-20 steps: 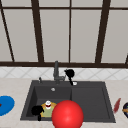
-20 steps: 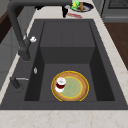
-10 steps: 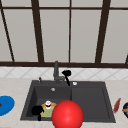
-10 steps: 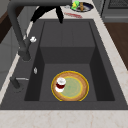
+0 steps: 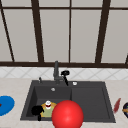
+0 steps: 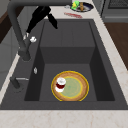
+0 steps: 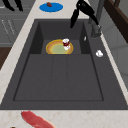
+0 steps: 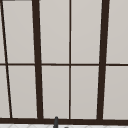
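My right hand [image 5: 65, 74] hovers just right of the dark faucet [image 5: 56, 71] at the sink's back rim. It is open, with straight fingers [image 6: 52, 22] pointing down over the basin; this hand [image 7: 83, 9] also shows beside the faucet [image 7: 96, 22] in the right side view. My left hand [image 5: 37, 110] hangs open at the sink's front left corner, by the yellow-rimmed green plate [image 5: 44, 112]. That plate [image 6: 70, 86] lies on the basin's floor and carries a small white item [image 6: 60, 84] with a dark red band around its middle. A big red ball [image 5: 67, 115] sits in front.
The black sink [image 5: 90, 100] is set in a pale counter. A blue plate [image 5: 5, 105] with a small brown item [image 7: 49, 4] lies to the left. A red strip [image 5: 116, 105] and a dark bowl [image 6: 81, 6] of food lie to the right. A small white knob [image 6: 32, 39] sits on the sink's back rim.
The right hand has shifted slightly left and down, closer to the faucet. The left hand, plate and ball have stayed put.
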{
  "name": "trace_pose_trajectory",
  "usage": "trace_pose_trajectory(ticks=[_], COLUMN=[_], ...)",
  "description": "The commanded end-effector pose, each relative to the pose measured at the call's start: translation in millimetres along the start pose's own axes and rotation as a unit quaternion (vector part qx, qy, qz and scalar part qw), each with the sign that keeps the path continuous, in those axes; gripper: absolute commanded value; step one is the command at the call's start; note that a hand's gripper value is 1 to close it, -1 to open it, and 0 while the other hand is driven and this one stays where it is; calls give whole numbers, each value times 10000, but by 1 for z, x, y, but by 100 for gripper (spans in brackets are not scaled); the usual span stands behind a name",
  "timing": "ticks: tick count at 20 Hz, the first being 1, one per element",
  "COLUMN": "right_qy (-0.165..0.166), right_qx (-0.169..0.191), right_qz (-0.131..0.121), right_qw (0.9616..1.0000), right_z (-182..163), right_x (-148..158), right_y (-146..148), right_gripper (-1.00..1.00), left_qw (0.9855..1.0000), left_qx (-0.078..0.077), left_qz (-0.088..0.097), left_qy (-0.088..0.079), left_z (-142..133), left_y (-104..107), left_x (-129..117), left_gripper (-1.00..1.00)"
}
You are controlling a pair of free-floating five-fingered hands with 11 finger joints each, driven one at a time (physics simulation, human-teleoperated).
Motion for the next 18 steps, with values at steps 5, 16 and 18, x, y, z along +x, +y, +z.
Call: trace_pose_trajectory(ticks=[5,16,18], right_qy=[-38,-123,-117], right_qx=[859,1290,1284], right_qz=[27,-171,-154], right_qw=[9963,9914,9915], right_z=[-45,-42,-40], right_x=[-5,-2,-5], right_y=[-7,-44,-50], right_gripper=[-100,-100,-100], left_qw=[10000,10000,10000], left_qx=[0,0,0], left_qz=[0,0,0], left_qy=[0,0,0], left_z=[0,0,0], left_y=[0,0,0], left_x=[0,0,0], left_gripper=[0,0,0])
